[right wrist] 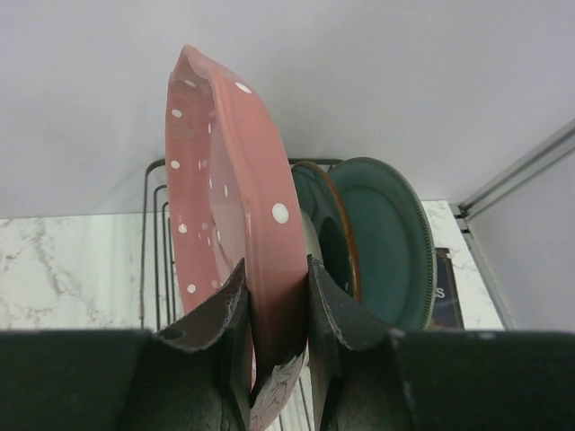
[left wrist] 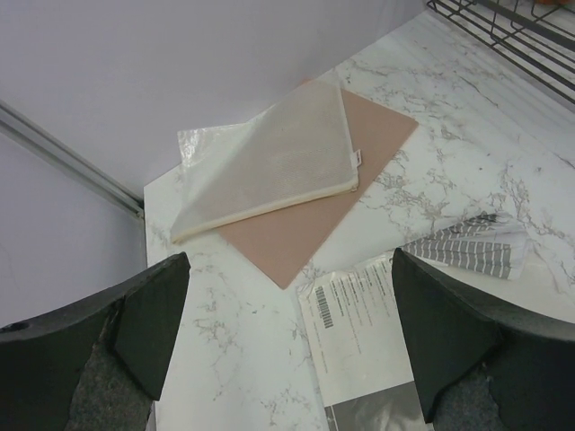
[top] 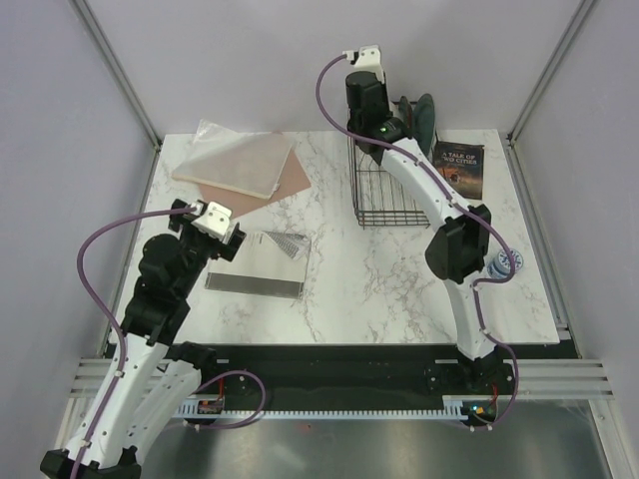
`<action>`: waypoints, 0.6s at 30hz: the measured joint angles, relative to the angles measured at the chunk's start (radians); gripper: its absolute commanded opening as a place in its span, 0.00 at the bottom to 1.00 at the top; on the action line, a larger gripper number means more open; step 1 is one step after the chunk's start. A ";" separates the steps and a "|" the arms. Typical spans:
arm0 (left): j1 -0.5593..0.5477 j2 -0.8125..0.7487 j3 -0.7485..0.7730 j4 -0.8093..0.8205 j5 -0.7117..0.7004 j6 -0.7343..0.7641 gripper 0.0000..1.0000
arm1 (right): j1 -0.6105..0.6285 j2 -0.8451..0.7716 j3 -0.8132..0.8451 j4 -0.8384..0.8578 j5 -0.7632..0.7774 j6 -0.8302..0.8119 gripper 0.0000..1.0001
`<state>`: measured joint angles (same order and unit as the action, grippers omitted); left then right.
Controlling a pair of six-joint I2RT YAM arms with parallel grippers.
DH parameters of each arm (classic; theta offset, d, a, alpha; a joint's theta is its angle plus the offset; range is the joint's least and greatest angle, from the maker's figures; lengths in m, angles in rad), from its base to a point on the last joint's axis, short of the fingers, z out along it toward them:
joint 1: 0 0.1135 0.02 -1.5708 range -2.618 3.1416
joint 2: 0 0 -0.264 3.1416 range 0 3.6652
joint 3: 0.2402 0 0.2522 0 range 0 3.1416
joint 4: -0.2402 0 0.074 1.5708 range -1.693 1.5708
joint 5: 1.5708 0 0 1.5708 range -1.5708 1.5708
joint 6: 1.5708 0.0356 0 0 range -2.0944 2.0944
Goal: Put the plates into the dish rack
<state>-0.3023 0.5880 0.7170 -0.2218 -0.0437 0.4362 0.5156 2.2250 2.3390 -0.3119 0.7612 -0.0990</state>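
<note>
R gripper (right wrist: 274,334) is clamping the pink speckled plate (right wrist: 216,206) by its near rim. Fingers (right wrist: 216,323) are pressing on both faces, w/ the plate standing on edge and leaning slightly left. It's hanging over the far part of the dish rack (top: 387,200), and rack wires are showing left of the plate in the wrist view. Can't tell whether the lower rim is sitting in a tine slot yet, as the fingers are hiding it.

Just beyond, to the right, the dark plate (right wrist: 331,224) w/ brownish rim and the teal plate (right wrist: 386,242) are standing on edge close together, apparently racked at the far end. A whitish sliver (right wrist: 277,400) is peeking out between them and the pink plate — another racked plate.

L gripper (left wrist: 287,332) is hovering wide open, gripping nothing, over the left side of the table (top: 399,289) above a printed packet (left wrist: 359,314). A pinkish sheet (left wrist: 314,180) and a mesh pouch (left wrist: 269,153) are lying beyond it, far-left.

Progress, judging: 3 plates in, 4th going in.
</note>
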 measured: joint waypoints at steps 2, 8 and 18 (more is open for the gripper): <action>0.000 -0.003 0.000 -0.010 0.002 -0.005 1.00 | 0.005 0.014 0.001 0.013 0.035 -0.025 0.00; 0.000 -0.004 0.000 -0.035 0.011 -0.013 1.00 | 0.005 0.056 0.001 0.027 0.103 -0.090 0.00; 0.000 -0.006 0.001 -0.063 0.023 -0.019 1.00 | 0.005 0.112 0.001 0.083 0.149 -0.171 0.00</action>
<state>-0.3023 0.5819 0.7181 -0.2844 -0.0204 0.4175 0.5201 2.3371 2.3398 -0.2291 0.9104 -0.2703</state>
